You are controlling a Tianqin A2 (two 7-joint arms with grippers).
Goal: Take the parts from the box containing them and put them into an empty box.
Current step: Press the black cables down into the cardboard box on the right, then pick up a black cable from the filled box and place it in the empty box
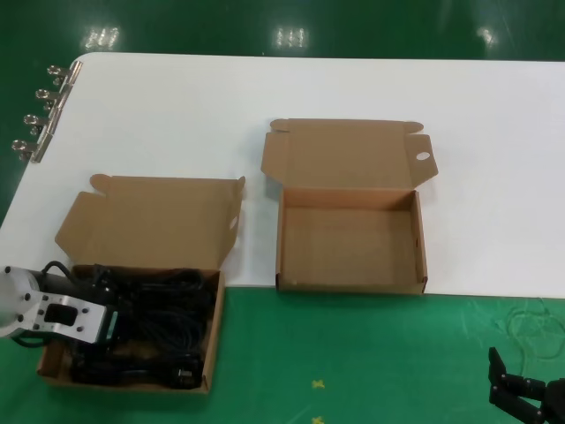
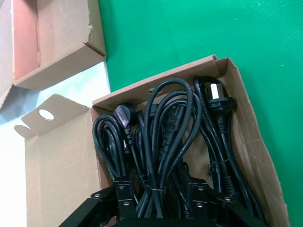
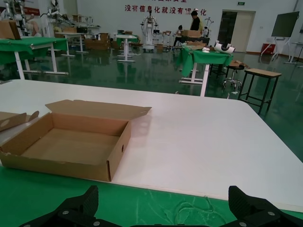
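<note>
- The left pincer [image 2: 161, 201] sits down inside the full box [image 1: 58, 367] at the tabletop's [image 1: 494, 177] near left corner, its fingers [image 2: 124, 191] spread around the tangled black cords [image 2: 165, 127].
- Risk: looped cords may snag, so several lift together or drag the box.
- The empty box [image 1: 281, 252] waits to the right, well apart.
- The right pincer [image 1: 521, 395] is parked low, spread.

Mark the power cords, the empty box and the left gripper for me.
power cords [image 2: 165, 127]: left wrist view, on the looped middle coil.
empty box [image 1: 349, 247]: head view, on its bare floor.
left gripper [image 2: 161, 198]: left wrist view, between the fingertips down among the cords.
</note>
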